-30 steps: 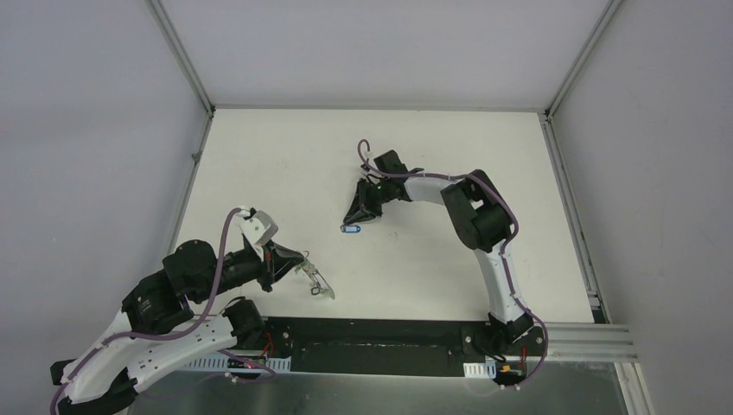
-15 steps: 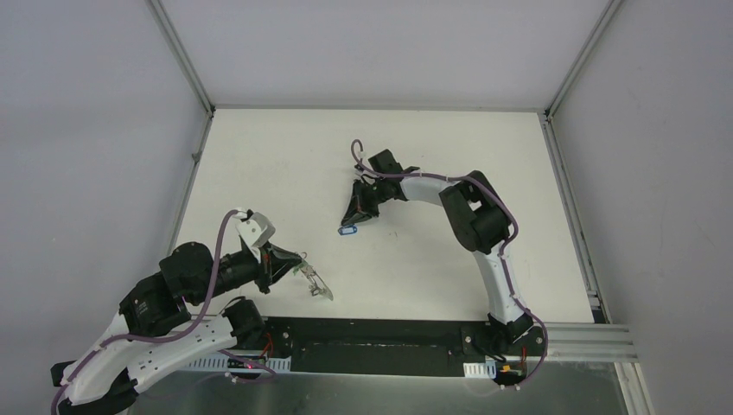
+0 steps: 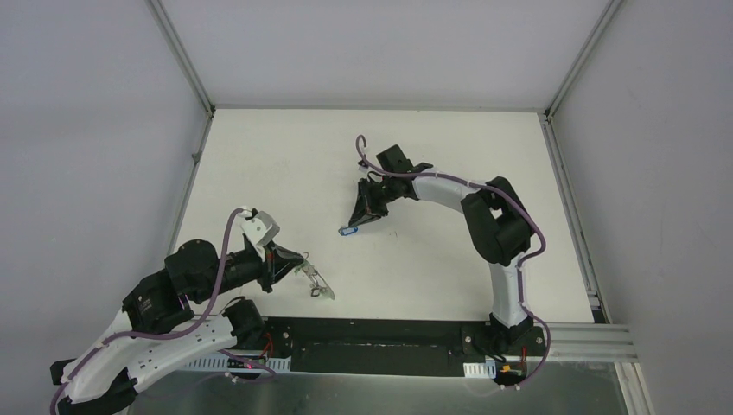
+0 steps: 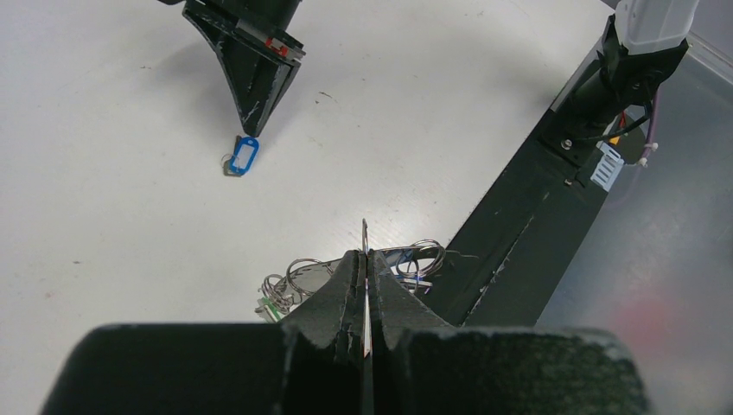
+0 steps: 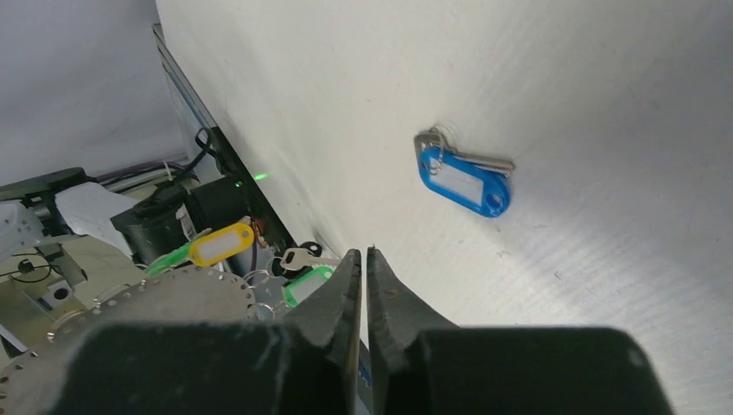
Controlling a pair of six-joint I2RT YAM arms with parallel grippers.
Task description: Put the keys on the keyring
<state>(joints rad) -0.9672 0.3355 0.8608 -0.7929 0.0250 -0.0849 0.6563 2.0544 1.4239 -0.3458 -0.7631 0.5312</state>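
Left claw (image 4: 365, 259), nearest me, was clamped shut on the keyring (image 3: 320, 288), yellow and green tagged keys (image 5: 222, 245) apparently hanging from it. Farther out, one blue-tagged key (image 5: 462, 177) lay loose on the table (image 5: 605, 86) beside my closed, empty right claw (image 5: 364, 255), not yet threaded.

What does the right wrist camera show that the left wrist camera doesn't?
Only the right wrist view shows the yellow key tag, hanging among the bunched keys. Only the left wrist view shows the left gripper shut on the thin keyring wire, with small wire loops bunched below it. Both show the blue-tagged key lying flat on the white table, close to the shut right gripper, which is not touching it.
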